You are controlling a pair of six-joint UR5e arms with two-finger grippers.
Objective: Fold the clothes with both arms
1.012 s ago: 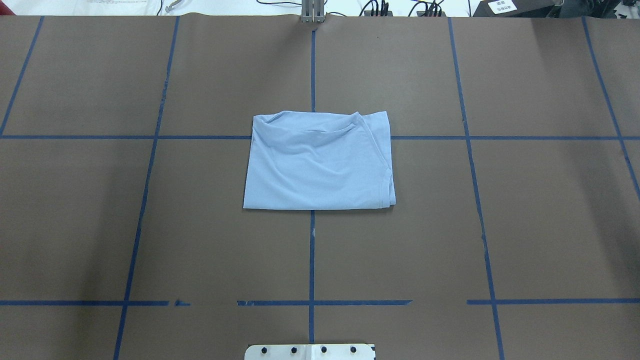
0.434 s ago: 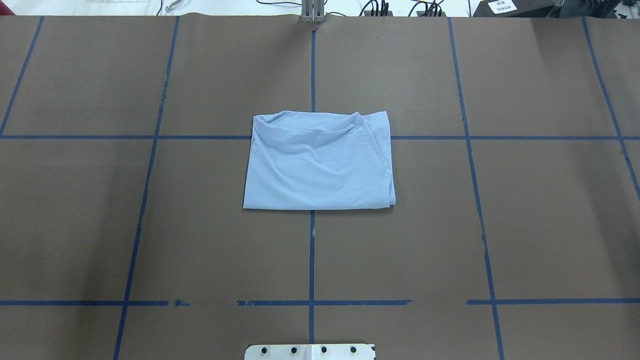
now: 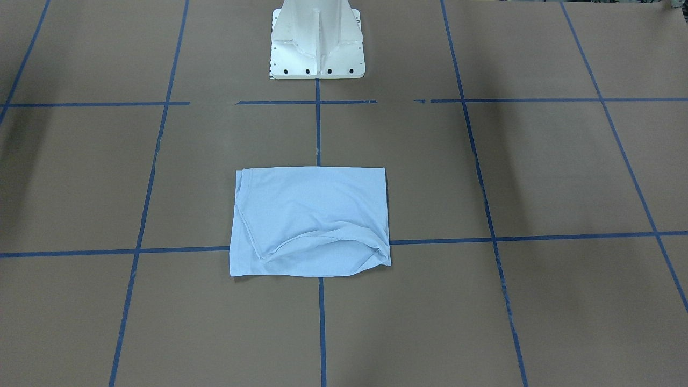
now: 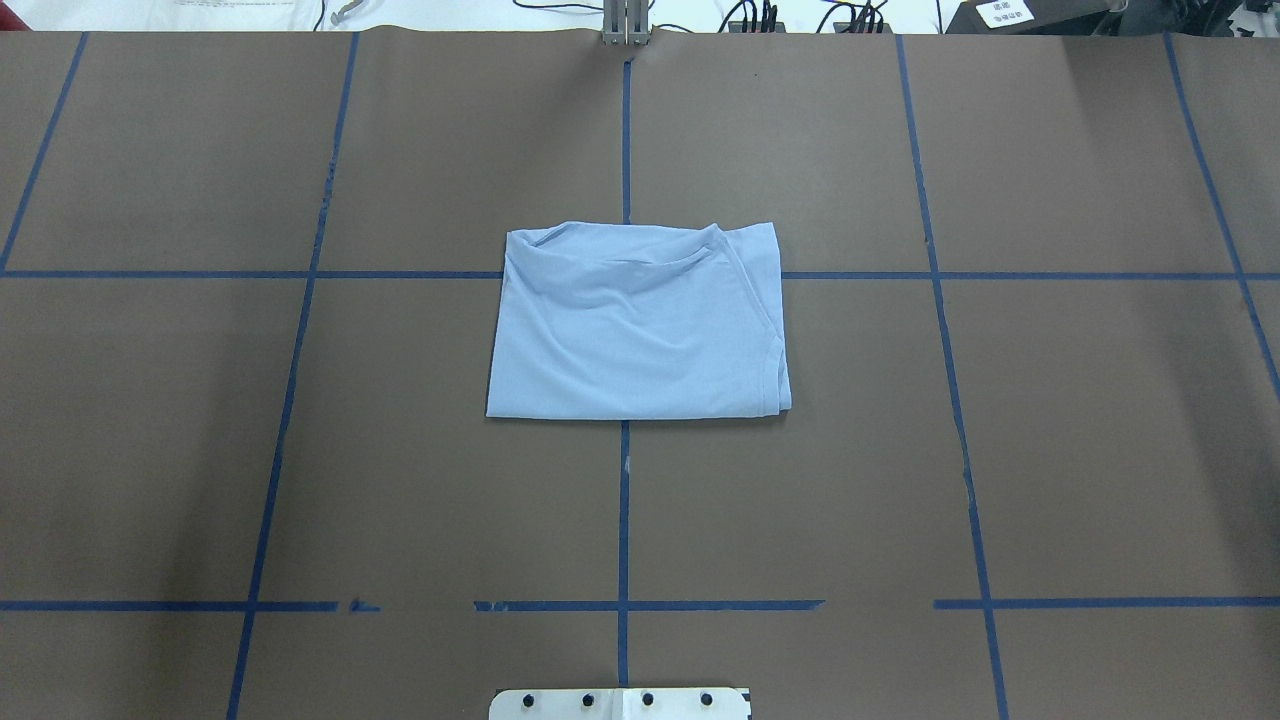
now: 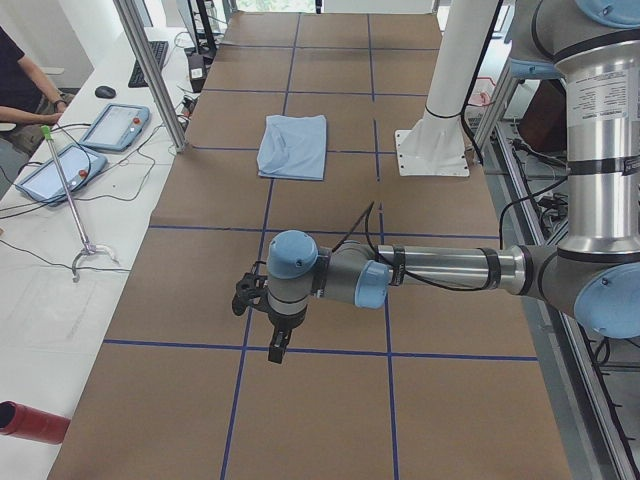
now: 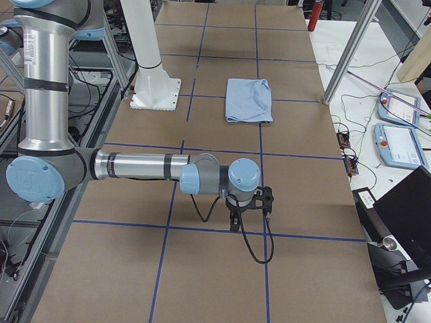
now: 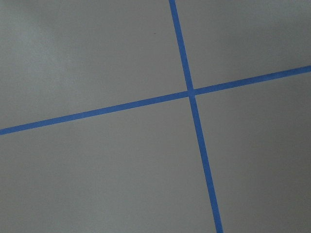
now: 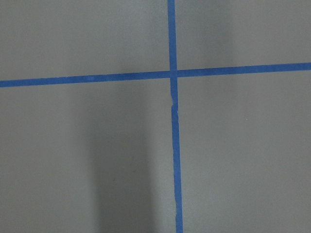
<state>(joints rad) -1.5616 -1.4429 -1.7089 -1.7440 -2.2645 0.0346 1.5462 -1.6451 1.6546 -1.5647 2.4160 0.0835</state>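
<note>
The left arm [image 5: 440,268] and right arm [image 6: 135,165] reach out level, with the left claw [image 5: 276,350] and right claw [image 6: 235,222] pointing down.

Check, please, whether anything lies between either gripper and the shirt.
Nothing visible does. Only bare table with flat tape lines lies between the left gripper and the folded shirt, and likewise for the right gripper. Both hang well away from it.

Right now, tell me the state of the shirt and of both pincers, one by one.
T-shirt: folded into a rectangle, lying flat on the table, nothing touching it.
Left pincer: pointing down over the table, apart from the T-shirt; open or shut, cannot tell.
Right pincer: pointing down over the table, apart from the T-shirt; open or shut, cannot tell.
</note>
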